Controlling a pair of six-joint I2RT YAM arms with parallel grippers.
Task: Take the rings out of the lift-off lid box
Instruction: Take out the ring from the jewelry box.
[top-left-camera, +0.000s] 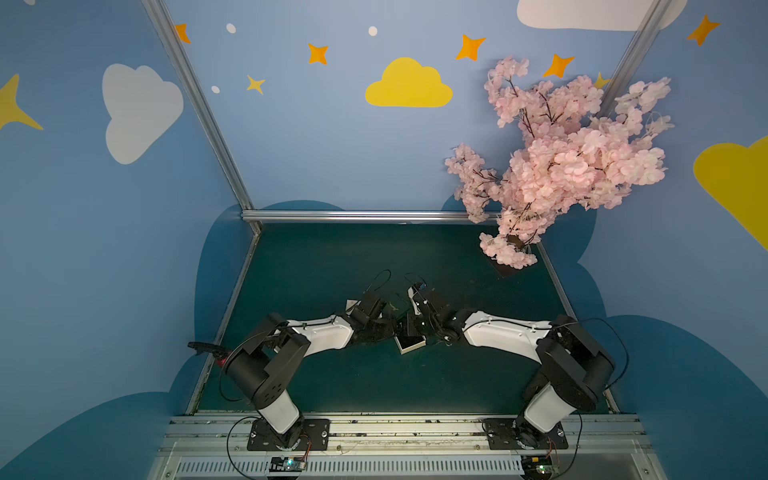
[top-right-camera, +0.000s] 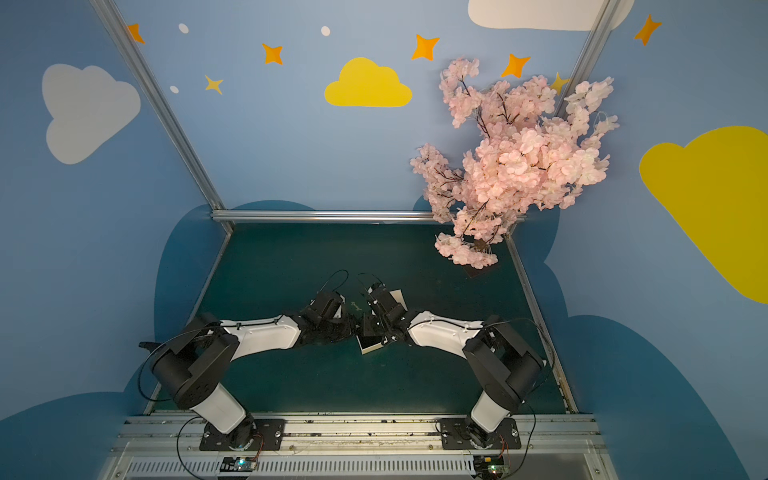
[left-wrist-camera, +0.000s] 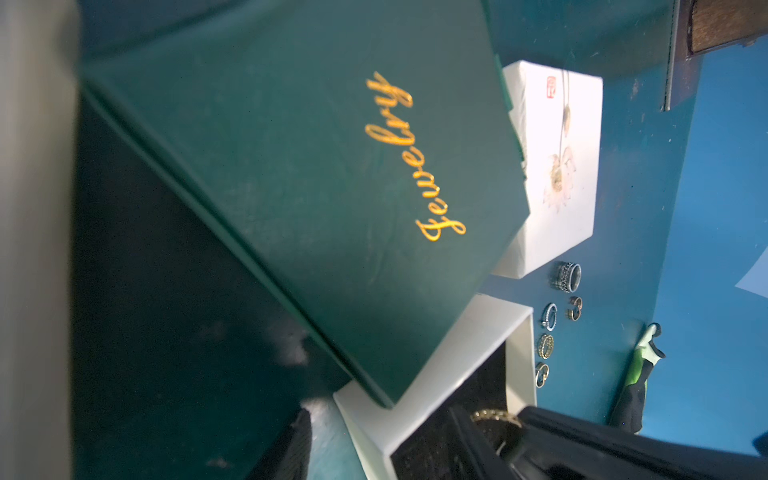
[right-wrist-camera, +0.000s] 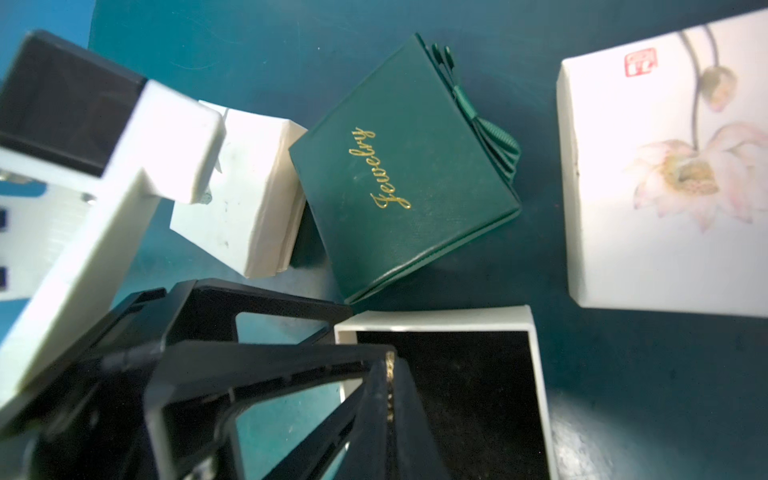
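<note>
Teal counter (top-left-camera: 332, 374) in both top views, arms meeting over the open white box (top-left-camera: 410, 344); rings too small to see. From the left wrist: five rings (left-wrist-camera: 545, 345) rowed just outside the box wall, a gold beaded ring (left-wrist-camera: 494, 415) pinched in closed right jaws over the black lining; left jaws open or closed, cannot tell. From the right wrist: that ring (right-wrist-camera: 390, 370) edge-on; probably a lift over the wall toward the row.

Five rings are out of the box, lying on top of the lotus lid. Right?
Not quite. The five rings are out, but they lie on the mat beside the open white box, not on the lotus lid. The left wrist view shows this.
</note>
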